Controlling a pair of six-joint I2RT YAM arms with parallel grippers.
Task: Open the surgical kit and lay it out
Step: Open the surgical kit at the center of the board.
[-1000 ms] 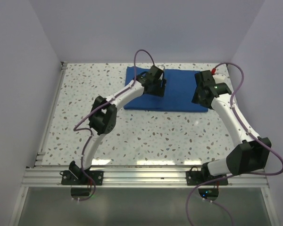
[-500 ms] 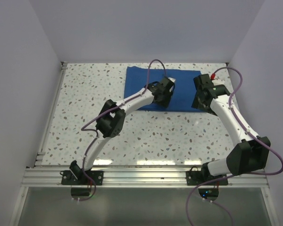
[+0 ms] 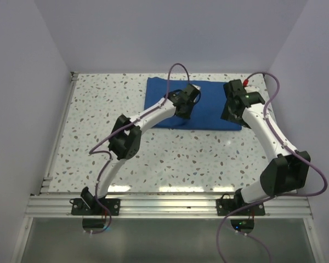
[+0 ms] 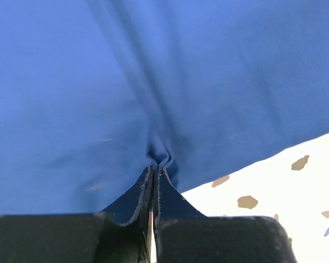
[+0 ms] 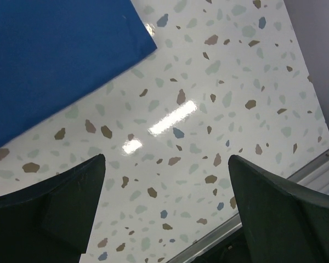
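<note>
We see the left end effector clamped on a fold of the wrap. The right end effector stands apart over the bench, with the wrap at upper left.

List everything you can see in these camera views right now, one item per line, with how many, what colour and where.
cloth wrap: one, royal blue, lying folded at the far middle of the table, its surface gathered into a crease at the pinch
table: one, white with brown and grey speckles, under everything
rail: one, silver metal, along the near edge of the table
walls: three, pale lilac, left, back and right of the table
cables: two, purple, looping along the arms
left gripper: one, black, shut on a pinched fold of the cloth wrap near its front edge
right gripper: one, black, open, above bare table beside the wrap's right corner
</note>
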